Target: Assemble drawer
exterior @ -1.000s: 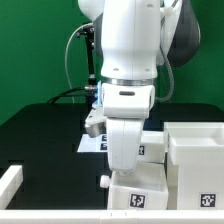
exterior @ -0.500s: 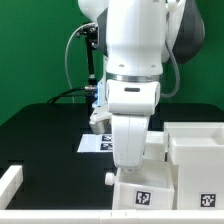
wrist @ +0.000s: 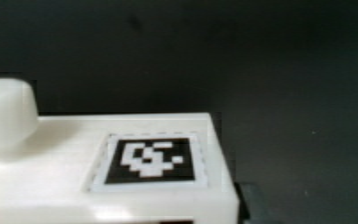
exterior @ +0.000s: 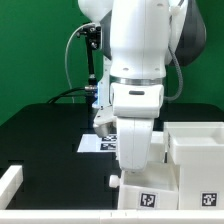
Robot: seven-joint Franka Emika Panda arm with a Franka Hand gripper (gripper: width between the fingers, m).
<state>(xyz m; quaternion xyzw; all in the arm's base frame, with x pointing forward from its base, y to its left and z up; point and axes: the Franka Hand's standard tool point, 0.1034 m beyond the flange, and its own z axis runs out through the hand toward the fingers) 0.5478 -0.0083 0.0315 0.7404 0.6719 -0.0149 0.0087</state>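
Observation:
A low white tray box [exterior: 150,196] with a square tag on its near face sits under my wrist. A small knob [exterior: 110,181] sticks out on its side towards the exterior view's left. My gripper [exterior: 138,172] is down on the box, and its fingers are hidden behind the hand. The box travels with it, so it looks shut on the box wall. The wrist view shows the box's tagged face [wrist: 155,160] and the knob [wrist: 5,112] very close, with no fingers clearly visible. The large white casing [exterior: 196,160] stands just to the exterior view's right of the box.
The marker board [exterior: 98,143] lies on the black table behind the arm. A long thin white bar [exterior: 10,184] lies at the exterior view's lower left. The arm's cables hang at the back against the green wall.
The arm and the tray box have slid together towards the exterior view's right, closer to the casing. The casing, marker board and bar have not moved.

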